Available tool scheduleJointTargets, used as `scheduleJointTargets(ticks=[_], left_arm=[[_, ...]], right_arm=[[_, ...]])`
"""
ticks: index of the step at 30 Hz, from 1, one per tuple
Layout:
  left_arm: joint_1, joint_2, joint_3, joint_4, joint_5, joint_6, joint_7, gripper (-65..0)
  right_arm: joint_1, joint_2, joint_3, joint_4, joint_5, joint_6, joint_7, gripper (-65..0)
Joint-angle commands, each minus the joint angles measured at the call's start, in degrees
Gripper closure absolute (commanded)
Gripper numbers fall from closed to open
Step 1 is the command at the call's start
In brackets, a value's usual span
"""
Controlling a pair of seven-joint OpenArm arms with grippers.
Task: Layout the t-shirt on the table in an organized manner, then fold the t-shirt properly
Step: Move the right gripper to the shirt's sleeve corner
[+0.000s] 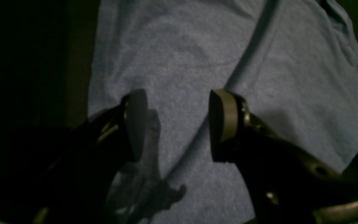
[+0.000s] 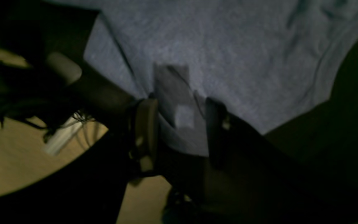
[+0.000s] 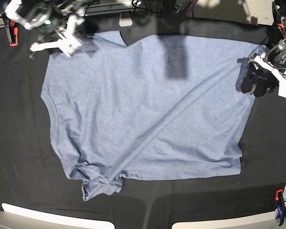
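The light blue-grey t-shirt lies spread on the black table with its plain side up; one sleeve is bunched at the near left. My right gripper is at the shirt's far left corner. In the right wrist view the right gripper has its jaws apart, and the t-shirt lies well below them. My left gripper hovers over the shirt's right edge. The left wrist view shows this gripper open, with only flat t-shirt beneath it.
An orange clamp sits at the far left edge and a blue and orange one at the near right. White boards line the front edge. Cables and gear crowd the back edge. Wooden floor shows beyond the table.
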Motion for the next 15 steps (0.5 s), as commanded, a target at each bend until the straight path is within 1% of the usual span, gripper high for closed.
scheduleJointTargets(ticks=[1, 4, 6, 10, 12, 13, 15], left_arm=[[-0.3, -0.8, -0.3, 0.9, -1.3, -0.5, -1.5, -29.0], [-0.3, -0.8, -0.3, 0.9, -1.3, -0.5, -1.5, -29.0], [-0.3, -0.8, -0.3, 0.9, -1.3, -0.5, -1.5, -29.0], [-0.3, -0.8, -0.3, 0.9, -1.3, -0.5, -1.5, -29.0], [-0.3, -0.8, -0.3, 0.9, -1.3, -0.4, -1.7, -29.0], [-0.3, -0.8, -0.3, 0.9, -1.3, -0.4, -1.7, -29.0], [-0.3, -0.8, -0.3, 0.9, -1.3, -0.4, -1.7, -29.0]], right_arm=[[-1.0, 1.7, 0.3, 0.5, -0.1, 0.1, 0.8, -22.8], [-1.6, 4.5, 0.3, -0.2, -3.4, 0.1, 1.7, -22.8], [-1.8, 5.7, 0.2, -1.0, -4.2, 0.1, 2.2, -22.8], [-1.8, 6.8, 0.1, -3.3, -4.4, 0.1, 3.0, -22.8], [-1.8, 7.4, -1.0, -5.2, -4.5, 0.1, 3.1, -22.8], [-1.8, 7.7, -2.1, -6.4, -5.5, 0.1, 3.4, -22.8], [-1.7, 8.4, -4.9, -8.6, -9.7, 0.1, 5.4, -22.8]])
